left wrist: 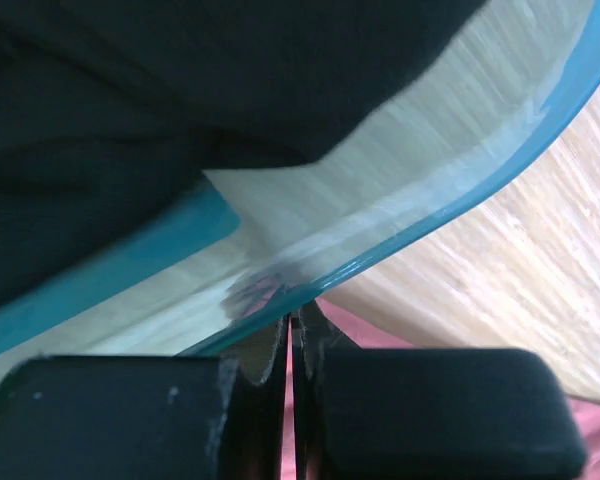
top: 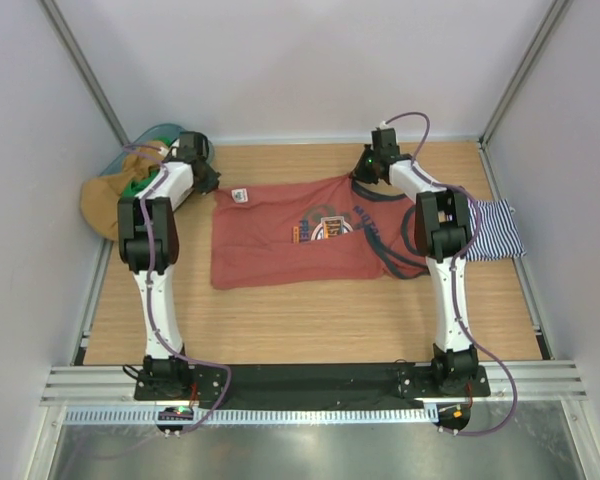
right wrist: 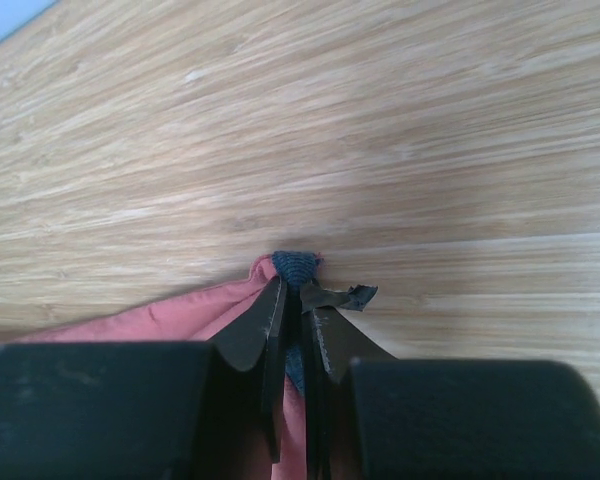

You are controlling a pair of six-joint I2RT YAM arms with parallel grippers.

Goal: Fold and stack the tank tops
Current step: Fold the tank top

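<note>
The rust-red tank top (top: 280,245), with navy trim and a round chest graphic, lies mid-table with its near side folded over the graphic. My left gripper (top: 208,182) is at its far left corner, and in the left wrist view the gripper (left wrist: 292,325) is shut with a sliver of red cloth (left wrist: 380,335) beneath the jaws. My right gripper (top: 365,180) is at the far right corner. In the right wrist view it (right wrist: 300,285) is shut on the navy-trimmed underarm corner (right wrist: 297,265) of the red top (right wrist: 170,315). The striped tank top (top: 495,232) lies folded flat at the right, partly under the right arm.
A clear teal-rimmed container (top: 158,135) sits at the far left corner with mustard cloth (top: 98,205) and a green item (top: 135,185) in it. Its teal rim (left wrist: 450,200) passes just ahead of the left fingers. White walls enclose the wooden table (top: 310,320).
</note>
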